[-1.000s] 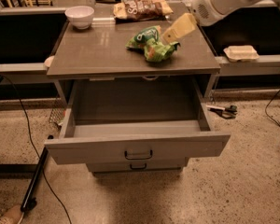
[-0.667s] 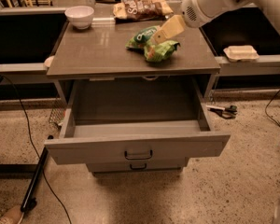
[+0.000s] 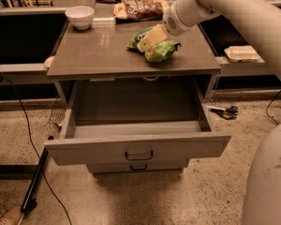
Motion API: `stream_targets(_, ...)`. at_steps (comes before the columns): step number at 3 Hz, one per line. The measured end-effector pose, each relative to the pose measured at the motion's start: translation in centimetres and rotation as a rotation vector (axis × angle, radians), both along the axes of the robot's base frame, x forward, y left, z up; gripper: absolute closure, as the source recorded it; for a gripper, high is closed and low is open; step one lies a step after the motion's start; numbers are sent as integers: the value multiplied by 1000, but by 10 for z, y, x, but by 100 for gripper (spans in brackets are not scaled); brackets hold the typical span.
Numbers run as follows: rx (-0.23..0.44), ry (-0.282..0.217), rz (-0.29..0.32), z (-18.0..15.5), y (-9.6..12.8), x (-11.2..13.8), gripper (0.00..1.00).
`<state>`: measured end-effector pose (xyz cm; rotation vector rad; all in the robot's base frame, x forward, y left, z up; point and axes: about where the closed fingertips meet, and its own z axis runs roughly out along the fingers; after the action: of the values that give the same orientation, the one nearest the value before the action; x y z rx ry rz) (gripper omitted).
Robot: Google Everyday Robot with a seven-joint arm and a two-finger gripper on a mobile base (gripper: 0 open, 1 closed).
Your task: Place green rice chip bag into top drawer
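Observation:
The green rice chip bag (image 3: 160, 49) lies on the grey cabinet top (image 3: 98, 55), right of its middle. My gripper (image 3: 149, 40) reaches in from the upper right and sits low over the bag's left part, covering some of it. The top drawer (image 3: 138, 146) is pulled out wide open below the cabinet top, and its inside looks bare. Its dark bracket handle (image 3: 139, 155) faces the camera.
A white bowl (image 3: 80, 17) stands at the back left of the cabinet top. A brown and tan snack bag (image 3: 139, 9) lies at the back. The lower drawer (image 3: 138, 166) is closed. A white container (image 3: 242, 53) sits on the right shelf; scissors (image 3: 223, 110) and cables lie on the floor.
My arm has swung left and lower, bringing the gripper from the bag's right side to over its left part. The bag has not moved.

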<state>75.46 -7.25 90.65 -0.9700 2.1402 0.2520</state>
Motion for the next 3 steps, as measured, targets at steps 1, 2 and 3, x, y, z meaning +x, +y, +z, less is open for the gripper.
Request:
stream_targets(1,-28,-16,1,-16,8,13,0)
stream_targets(2,-55,-30,-3,-30,12,24,0)
stream_targets(3,-98,-36,-19,-45,14,33,0)
